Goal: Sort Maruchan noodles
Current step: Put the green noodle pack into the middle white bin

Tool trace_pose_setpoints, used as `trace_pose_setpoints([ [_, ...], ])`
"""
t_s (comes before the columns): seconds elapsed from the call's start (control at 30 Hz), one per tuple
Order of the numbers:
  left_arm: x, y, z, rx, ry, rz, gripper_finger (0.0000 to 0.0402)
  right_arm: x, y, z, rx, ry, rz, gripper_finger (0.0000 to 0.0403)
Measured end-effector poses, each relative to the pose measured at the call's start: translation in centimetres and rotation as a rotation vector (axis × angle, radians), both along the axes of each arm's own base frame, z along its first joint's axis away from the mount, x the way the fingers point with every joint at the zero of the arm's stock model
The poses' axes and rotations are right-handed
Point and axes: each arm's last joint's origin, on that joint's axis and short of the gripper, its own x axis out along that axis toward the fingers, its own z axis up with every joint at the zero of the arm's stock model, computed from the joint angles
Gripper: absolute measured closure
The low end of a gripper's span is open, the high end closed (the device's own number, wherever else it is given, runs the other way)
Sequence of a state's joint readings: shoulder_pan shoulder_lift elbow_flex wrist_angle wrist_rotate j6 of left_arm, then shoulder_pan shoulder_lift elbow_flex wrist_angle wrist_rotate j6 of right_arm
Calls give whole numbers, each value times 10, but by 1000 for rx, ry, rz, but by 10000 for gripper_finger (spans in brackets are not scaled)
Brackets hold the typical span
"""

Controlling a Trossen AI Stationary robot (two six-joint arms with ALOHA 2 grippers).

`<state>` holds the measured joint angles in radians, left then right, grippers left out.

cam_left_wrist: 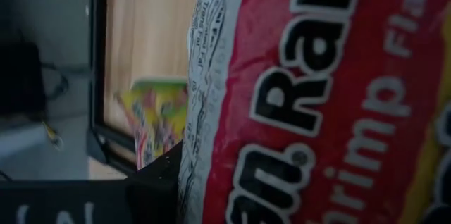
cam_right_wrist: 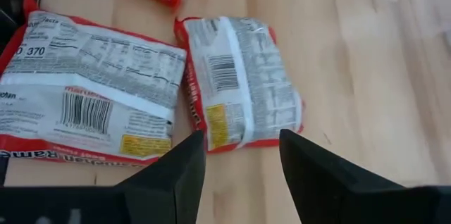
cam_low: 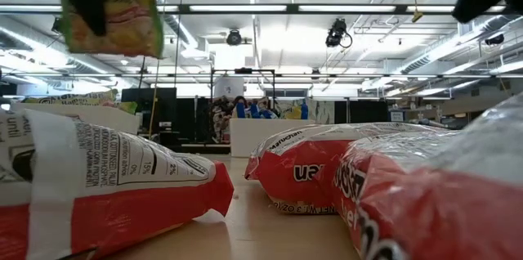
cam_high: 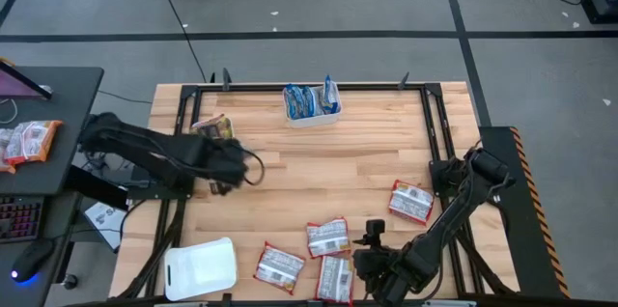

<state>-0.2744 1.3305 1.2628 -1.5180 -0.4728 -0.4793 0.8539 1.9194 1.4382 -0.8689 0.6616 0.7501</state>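
While the left gripper (cam_high: 230, 167) hangs above the left half of the wooden surface (cam_high: 367, 157), its jaws are clamped on a held packet (cam_low: 114, 23). That packet has a green-yellow wrapper with a red label band. It is clear of the wood and seen high up in the low view. In the left wrist view it fills most of the picture, the word "Shrimp" readable on the red.

A second green-yellow packet (cam_high: 213, 126) lies flat near the left edge of the surface, beyond the left gripper.

Right gripper (cam_right_wrist: 243, 160) is low over the near edge, right of centre. Its jaws are apart with nothing between them. Just past the tips lies a red-white packet (cam_right_wrist: 239, 83), back side up with its barcode showing. A larger-looking neighbour packet (cam_right_wrist: 88, 94) lies right beside it, also back up.

The high view shows four red-white packets on the near half:
- one (cam_high: 412, 201) off to the right, apart from the others
- one (cam_high: 328, 237) at centre
- one (cam_high: 280, 266) to the left of that
- one (cam_high: 335, 278) at the near edge

At the far edge, mid-width, a white tray (cam_high: 311, 119) holds blue-white packets (cam_high: 304, 101) standing on edge. An upturned white tray (cam_high: 201, 268) sits at the near-left corner, with no packet visible on it.
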Motion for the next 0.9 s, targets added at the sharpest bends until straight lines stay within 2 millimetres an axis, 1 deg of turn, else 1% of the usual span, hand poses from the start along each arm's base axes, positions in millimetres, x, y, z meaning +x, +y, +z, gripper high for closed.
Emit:
trace_pose_setpoints([
  [0.1,-22,13,-12,-18,-12,81,229,-1,0,-6,0,0,8,217],
  [0.2,-39,21,-34,-32,25,129,229,-1,0,-7,9,-1,9,217],
  [0.3,-50,28,-56,-65,49,158,229,-1,0,-7,8,3,13,218],
  [0.43,-52,31,-79,-110,19,123,229,3,-3,-7,31,25,10,218],
  [0.6,-50,33,-102,-173,28,63,229,16,-9,-7,99,59,25,218],
  [0.77,-51,39,-107,-254,53,92,229,31,-16,-6,156,78,73,218],
  [0.9,-47,40,-107,-404,18,150,228,44,-24,1,172,97,115,218],
])
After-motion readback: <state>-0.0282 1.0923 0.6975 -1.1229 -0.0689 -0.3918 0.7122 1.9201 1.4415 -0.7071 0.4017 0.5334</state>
